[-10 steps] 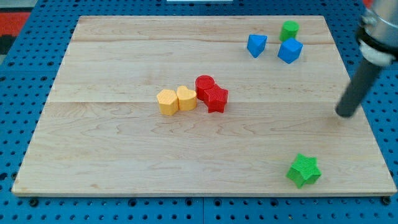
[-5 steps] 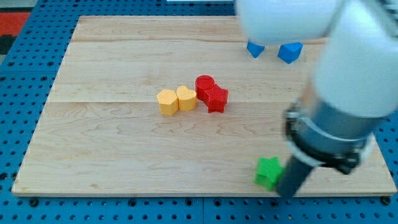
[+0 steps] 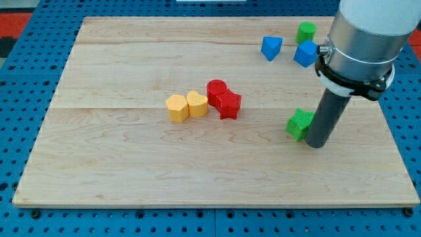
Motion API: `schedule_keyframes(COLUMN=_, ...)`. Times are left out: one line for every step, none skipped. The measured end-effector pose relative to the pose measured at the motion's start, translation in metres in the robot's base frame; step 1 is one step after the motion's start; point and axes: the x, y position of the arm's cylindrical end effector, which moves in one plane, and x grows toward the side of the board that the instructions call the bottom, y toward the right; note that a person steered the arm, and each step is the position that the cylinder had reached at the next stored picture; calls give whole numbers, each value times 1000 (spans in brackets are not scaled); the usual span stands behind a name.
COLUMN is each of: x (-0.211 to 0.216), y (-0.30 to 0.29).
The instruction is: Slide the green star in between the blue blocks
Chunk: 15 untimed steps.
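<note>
The green star (image 3: 299,124) lies on the wooden board (image 3: 131,164) at the view's right of centre, partly hidden by my rod. My tip (image 3: 316,144) rests on the board just right of and slightly below the star, touching it or nearly so. Two blue blocks sit near the view's top right: a triangular one (image 3: 271,47) and a cube (image 3: 306,54) to its right, with a small gap between them. The star is well below that gap.
A green cylinder (image 3: 305,31) stands just above the blue cube. Two yellow blocks (image 3: 185,106) and two red blocks, a cylinder (image 3: 216,89) and a star (image 3: 229,104), cluster mid-board. The arm's pale body (image 3: 365,33) covers the top right corner.
The green star has gone from the view's bottom right up toward the blue blocks. My tip swung down beside it and moved up with it, staying on its right.
</note>
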Motion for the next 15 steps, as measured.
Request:
schedule_keyframes(x=-24, y=-63)
schedule_keyframes(x=-35, y=-60)
schedule_keyframes(x=-11, y=-55)
schedule_keyframes(x=-28, y=-47)
schedule_keyframes(x=-66, y=-42)
schedule_keyframes(x=-96, y=-42)
schedule_keyframes(x=-35, y=-46)
schedule_keyframes(x=-58, y=10)
schedule_keyframes(x=-115, y=-4)
schedule_keyframes(x=-148, y=-37)
schedule_keyframes(x=-124, y=-40)
schedule_keyframes(x=-145, y=-87)
schedule_keyframes(x=-188, y=-16)
schedule_keyframes(x=-201, y=-47)
schedule_keyframes(x=-132, y=-62)
